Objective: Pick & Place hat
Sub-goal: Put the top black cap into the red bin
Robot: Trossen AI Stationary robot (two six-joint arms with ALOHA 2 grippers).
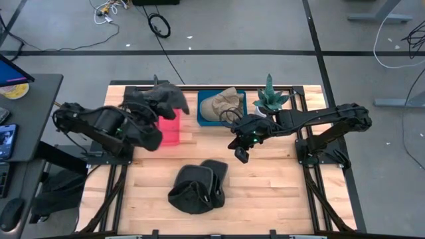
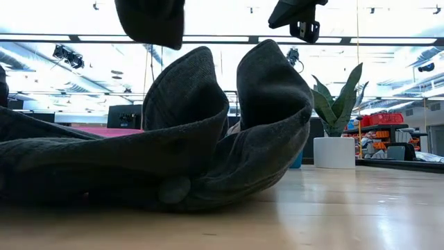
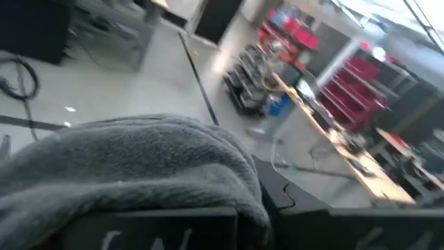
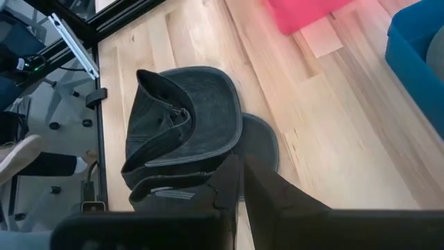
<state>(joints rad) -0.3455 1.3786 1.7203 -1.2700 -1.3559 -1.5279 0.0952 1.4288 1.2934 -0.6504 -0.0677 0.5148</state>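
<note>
While the left arm carries its load, each view gives one part:
High view: left gripper (image 1: 161, 99) clamps a dark grey hat (image 1: 169, 97) above the pink bin (image 1: 170, 128), probably for dropping; tan cap (image 1: 221, 104) lies in the blue bin (image 1: 203, 99).
Low view: dark caps (image 2: 173, 149) wait on the table (image 2: 347, 208).
Left wrist view: grey hat fabric covers the fingers.
Right wrist view: right gripper (image 4: 241, 167), closed and empty, hangs above those caps.

Matt woven cloth hat (image 1: 196, 188), glossy wooden table (image 1: 279, 192)
</note>
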